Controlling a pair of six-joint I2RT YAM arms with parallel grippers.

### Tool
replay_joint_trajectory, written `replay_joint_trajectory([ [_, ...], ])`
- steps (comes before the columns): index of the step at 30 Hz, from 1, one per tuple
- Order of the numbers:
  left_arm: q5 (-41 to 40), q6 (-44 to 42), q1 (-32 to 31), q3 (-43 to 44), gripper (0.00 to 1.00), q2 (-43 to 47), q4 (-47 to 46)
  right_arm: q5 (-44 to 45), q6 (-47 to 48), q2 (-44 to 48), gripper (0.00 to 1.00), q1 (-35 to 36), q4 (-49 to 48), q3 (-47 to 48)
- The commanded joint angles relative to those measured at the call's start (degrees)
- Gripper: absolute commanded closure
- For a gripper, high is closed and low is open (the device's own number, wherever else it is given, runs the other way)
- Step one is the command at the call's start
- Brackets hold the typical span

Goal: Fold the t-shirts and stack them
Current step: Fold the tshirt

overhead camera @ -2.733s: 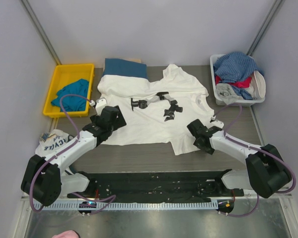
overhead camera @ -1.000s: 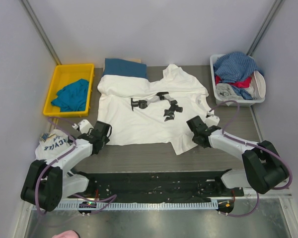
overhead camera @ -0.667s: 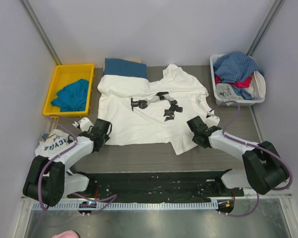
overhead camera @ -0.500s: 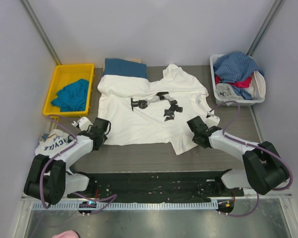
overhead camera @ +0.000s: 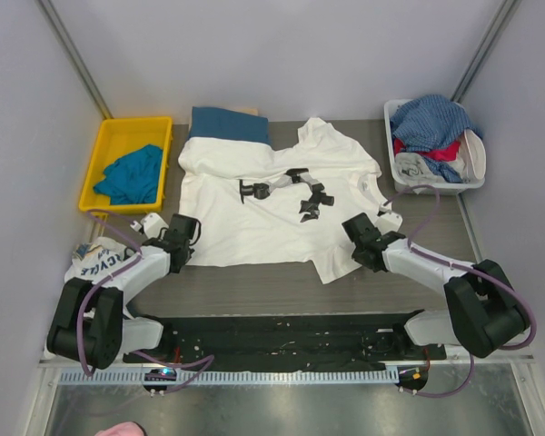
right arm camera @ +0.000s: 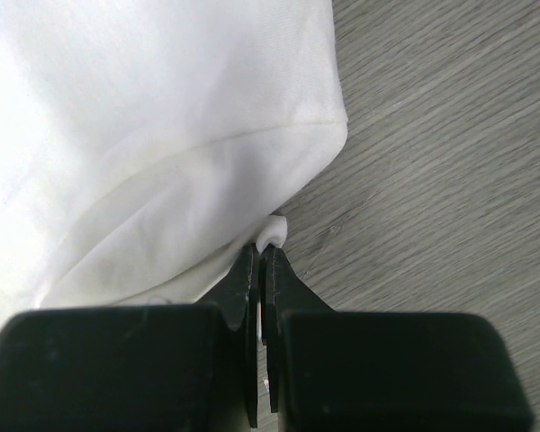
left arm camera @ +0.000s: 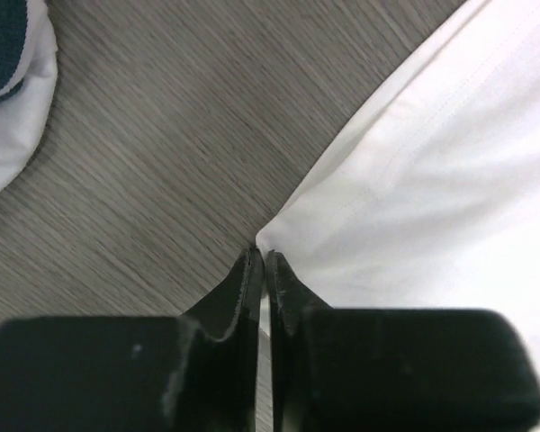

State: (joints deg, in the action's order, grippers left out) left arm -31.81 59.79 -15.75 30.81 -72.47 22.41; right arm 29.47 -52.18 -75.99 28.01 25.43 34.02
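The white tee [overhead camera: 272,209] is soft and limp; best held at hem corners. Left claw [left arm camera: 259,261] and right claw [right arm camera: 263,252] each pinch one.

Pretty sure I'm parked in a lab test cell: blank grey walls [overhead camera: 282,50] box in my wood-grain table [overhead camera: 254,286], with a yellow bin [overhead camera: 109,141] at 10 o'clock and a white laundry basket [overhead camera: 398,168] at 2.

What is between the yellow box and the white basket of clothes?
The white t-shirt lies spread on the table between the yellow box and the white basket, with a folded dark blue t-shirt at its far left corner. The top view shows this.
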Motion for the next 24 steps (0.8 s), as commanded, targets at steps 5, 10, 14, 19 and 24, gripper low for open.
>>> replay_joint_trajectory([
  [5,0.70,-0.29,0.37,2.24,1.00,-0.13,-1.32,-3.64,-0.02,2.77,0.99,0.20,4.88,-2.03],
  [10,2.63,-1.60,0.37,4.43,1.00,3.03,1.14,-1.97,0.59,7.60,0.99,0.20,10.59,0.60],
  [14,3.25,-2.83,0.37,5.84,1.00,8.21,5.52,-0.56,0.94,13.56,0.99,0.20,15.08,2.80],
  [19,3.25,-3.01,0.28,6.11,1.00,16.47,10.27,1.64,-0.11,18.67,0.99,0.20,21.22,5.53],
  [24,2.81,-2.75,0.28,5.14,1.00,21.83,14.85,2.61,-1.87,23.15,0.99,0.20,25.28,7.02],
])
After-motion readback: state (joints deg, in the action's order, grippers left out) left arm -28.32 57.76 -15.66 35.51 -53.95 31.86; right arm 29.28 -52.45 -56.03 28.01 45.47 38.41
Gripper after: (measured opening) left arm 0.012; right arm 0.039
